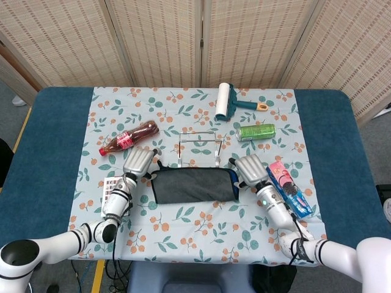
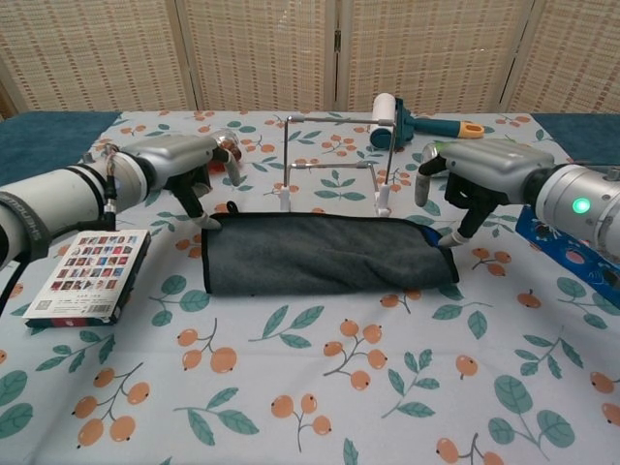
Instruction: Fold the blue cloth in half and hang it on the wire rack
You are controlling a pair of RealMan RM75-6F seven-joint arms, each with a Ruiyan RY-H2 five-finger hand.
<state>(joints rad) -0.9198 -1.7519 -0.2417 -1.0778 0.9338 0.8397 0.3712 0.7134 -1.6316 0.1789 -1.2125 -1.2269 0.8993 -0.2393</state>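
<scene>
The blue cloth (image 1: pixel 195 186) (image 2: pixel 325 254) lies folded into a flat band on the tablecloth, just in front of the wire rack (image 1: pixel 198 146) (image 2: pixel 334 160). The rack stands upright with nothing on it. My left hand (image 1: pixel 139 162) (image 2: pixel 189 167) hovers over the cloth's far left corner, fingers spread, holding nothing. My right hand (image 1: pixel 250 170) (image 2: pixel 480 174) is over the far right corner, thumb spread away. One of its fingertips (image 2: pixel 448 237) reaches down to the cloth's right end, where a blue edge shows.
A cola bottle (image 1: pixel 129 138) lies left of the rack. A green can (image 1: pixel 256 132) and a lint roller (image 1: pixel 225 101) lie behind it to the right. A biscuit pack (image 1: pixel 288 189) lies by my right arm and a small booklet (image 2: pixel 87 273) by my left.
</scene>
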